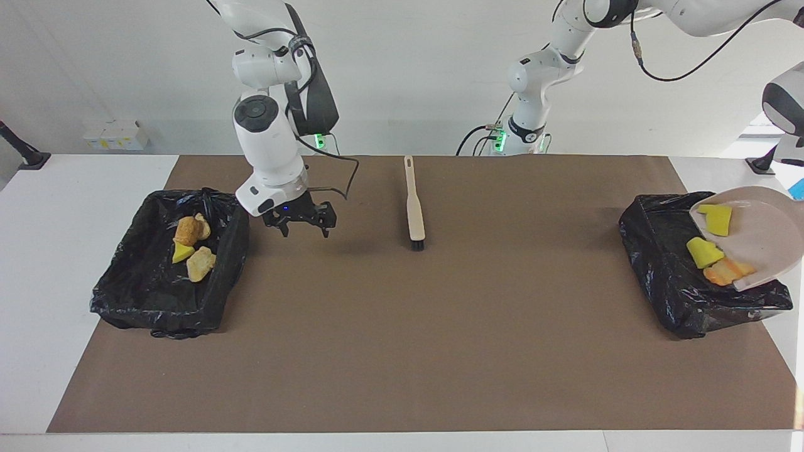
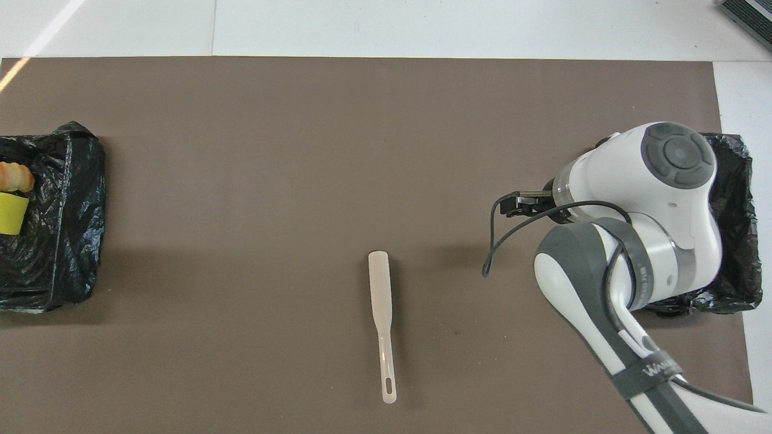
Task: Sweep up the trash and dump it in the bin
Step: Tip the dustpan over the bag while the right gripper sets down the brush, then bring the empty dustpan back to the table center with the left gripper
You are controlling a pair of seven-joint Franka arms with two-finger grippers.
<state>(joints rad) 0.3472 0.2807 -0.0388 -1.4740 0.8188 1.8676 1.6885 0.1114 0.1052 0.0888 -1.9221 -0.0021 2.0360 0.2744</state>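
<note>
The dumping step is under way: the dustpan (image 1: 757, 235) is tilting over the black-lined bin (image 1: 666, 276) at the right edge of the frame, and the trash (image 1: 713, 251) (yellow sponge pieces and a golden roll) is sliding toward its lip. The left end effector is lying outside both views, shut on the dustpan's handle. The next move is probably a steeper tilt. The right end effector (image 1: 300, 221) is hanging wide and empty at centre-left, beside the other bin (image 1: 125, 295). The brush (image 1: 414, 207) is lying mid-worktop.
</note>
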